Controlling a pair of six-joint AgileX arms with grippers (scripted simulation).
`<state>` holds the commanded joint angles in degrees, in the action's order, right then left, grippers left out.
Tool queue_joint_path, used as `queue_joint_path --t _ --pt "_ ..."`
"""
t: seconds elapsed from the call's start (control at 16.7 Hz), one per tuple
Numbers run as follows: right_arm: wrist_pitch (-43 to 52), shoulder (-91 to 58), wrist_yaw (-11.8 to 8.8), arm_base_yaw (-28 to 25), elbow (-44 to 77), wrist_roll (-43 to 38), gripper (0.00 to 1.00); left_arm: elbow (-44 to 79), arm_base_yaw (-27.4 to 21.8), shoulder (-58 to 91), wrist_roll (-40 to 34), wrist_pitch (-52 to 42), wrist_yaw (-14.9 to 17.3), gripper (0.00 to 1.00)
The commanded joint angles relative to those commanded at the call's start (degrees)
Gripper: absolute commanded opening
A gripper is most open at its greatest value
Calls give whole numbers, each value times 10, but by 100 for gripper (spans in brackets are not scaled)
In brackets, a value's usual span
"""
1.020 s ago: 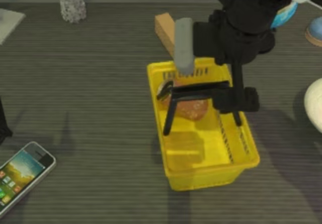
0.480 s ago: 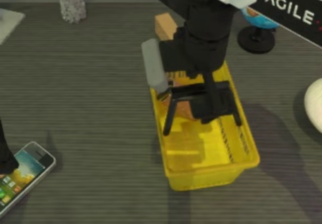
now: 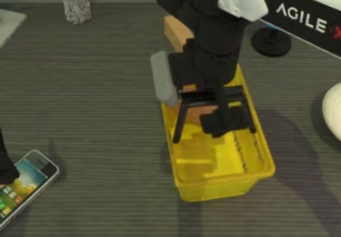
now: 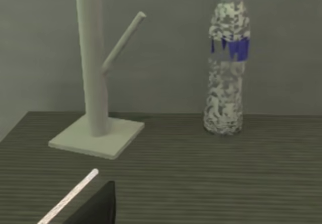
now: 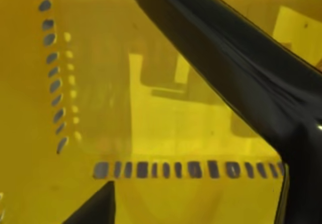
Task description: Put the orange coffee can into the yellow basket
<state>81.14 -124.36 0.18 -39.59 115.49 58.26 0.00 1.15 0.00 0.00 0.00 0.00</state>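
One yellow basket (image 3: 224,186), with one black folding handle (image 3: 184,114). One orange coffee can (image 3: 196,111), mostly hidden under the arm. One tan wooden block (image 3: 176,29). One smartphone (image 3: 24,186). One speckled bottle (image 4: 226,63) with a blue label band. One pale stand (image 4: 95,83) with one side peg on one square base. One dark round base (image 3: 270,41) and one white rounded object (image 3: 333,112) at the right edge. Two arms: right (image 3: 213,13), left (image 3: 6,162).

Dark ribbed tabletop (image 3: 106,88), grey wall (image 4: 171,43)
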Motion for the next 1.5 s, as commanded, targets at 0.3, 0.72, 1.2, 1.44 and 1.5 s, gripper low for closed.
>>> queue_joint_path --t 0.3,0.72,1.2,1.44,1.5 --pt "-4 1 0 0 -5 0 92 0 0 0 0 0 0 100" --pt "-4 1 0 0 -5 0 40 0 0 0 0 0 0 100" --pt "-4 1 0 0 -5 0 0 0 0 0 0 0 0 100" --pt "-4 1 0 0 -5 0 0 0 0 0 0 0 0 100" --pt "-4 1 0 0 -5 0 0 0 0 0 0 0 0 100"
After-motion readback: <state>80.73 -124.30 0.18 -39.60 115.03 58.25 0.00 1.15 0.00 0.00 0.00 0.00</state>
